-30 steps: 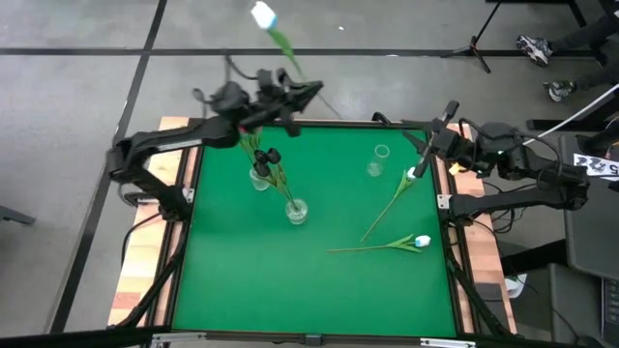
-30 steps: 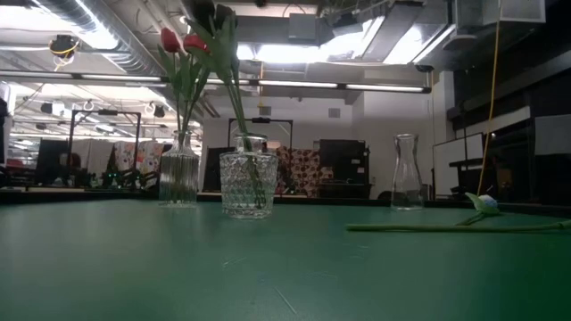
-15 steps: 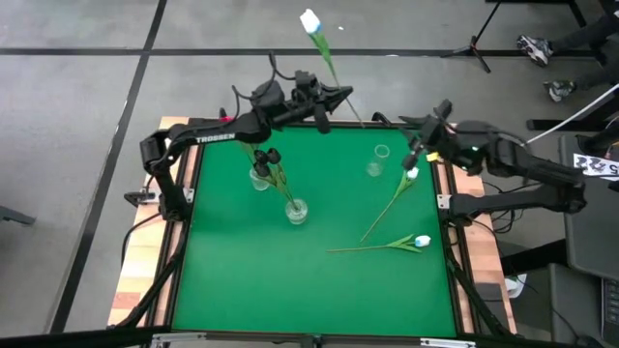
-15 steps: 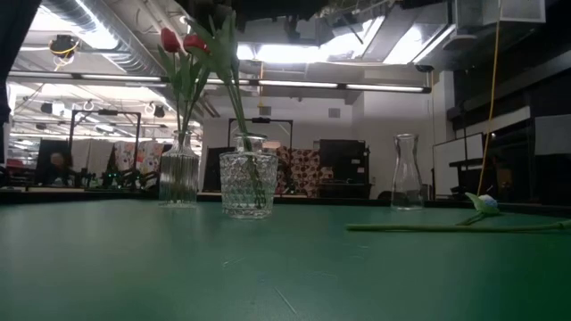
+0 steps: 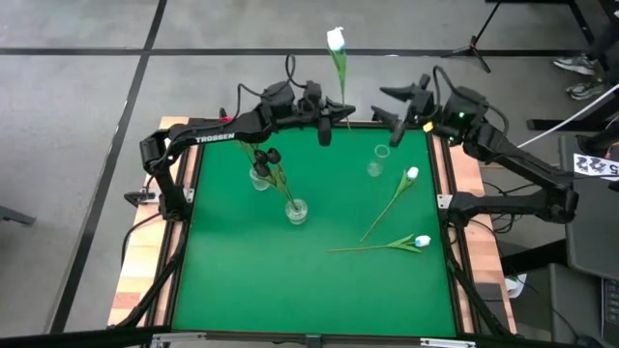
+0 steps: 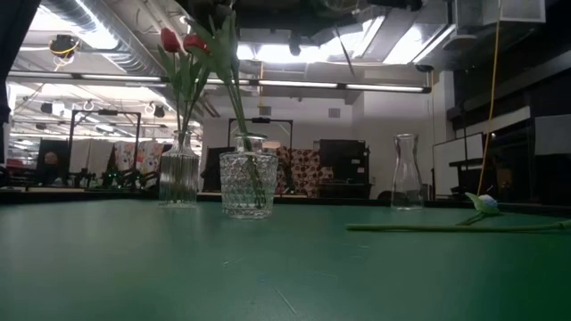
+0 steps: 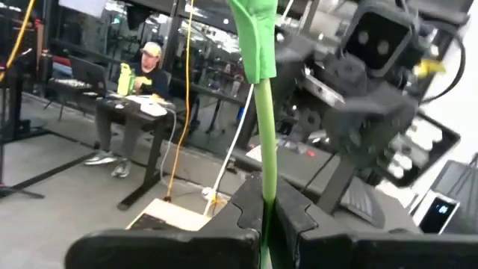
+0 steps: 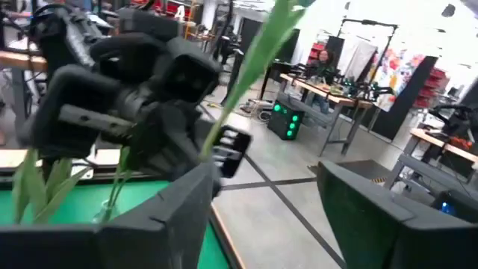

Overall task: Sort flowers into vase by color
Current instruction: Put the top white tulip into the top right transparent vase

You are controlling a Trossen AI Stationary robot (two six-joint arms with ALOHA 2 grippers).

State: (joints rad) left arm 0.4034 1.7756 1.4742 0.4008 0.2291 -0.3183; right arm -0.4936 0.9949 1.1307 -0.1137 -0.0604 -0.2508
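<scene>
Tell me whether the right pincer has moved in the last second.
Yes. In the high view the right pincer has swung from beside the table's right edge to past the far edge, beyond the empty vase, toward the left pincer.

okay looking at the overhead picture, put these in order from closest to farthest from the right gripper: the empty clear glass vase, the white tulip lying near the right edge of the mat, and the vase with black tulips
From the open right gripper at the green mat's far edge, in the high view:
1. Empty clear glass vase, just below it.
2. Vase with black tulips, on the mat's left side.
3. White tulip lying near the right edge, toward the near side.
Items 2 and 3 are close; that order is tentative.
</scene>
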